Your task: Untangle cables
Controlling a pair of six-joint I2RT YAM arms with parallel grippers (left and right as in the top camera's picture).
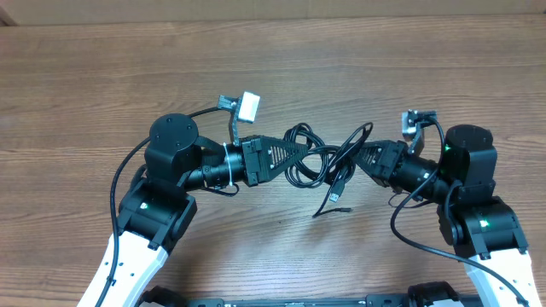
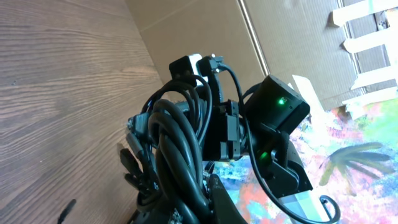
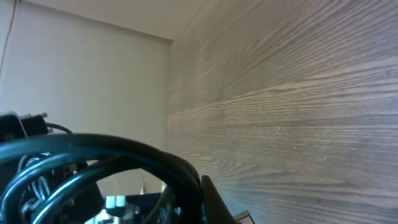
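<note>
Cables [image 1: 322,162] are bunched mid-table, with the left gripper [image 1: 300,155] clamped on the coil from 9 o'clock and the right gripper [image 1: 362,156] pinched shut on a strand from 3. Risk: if drawn straight apart, the knot could be tightened, or a strand lost. Bare table [image 1: 256,68] is left toward 12 — 6 is crowded by the arms [image 1: 478,222].

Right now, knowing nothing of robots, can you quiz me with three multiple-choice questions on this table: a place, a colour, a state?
1. Where are the cables? A) between the left gripper and right gripper B) lying far left C) lying far right
2. What colour are they? A) red B) black C) white
3. How is the left gripper? A) wide open B) out of view C) shut on the cables
Answers: A, the tangle hangs between them; B, every cord looks black; C, it is closed on the bundle.
</note>
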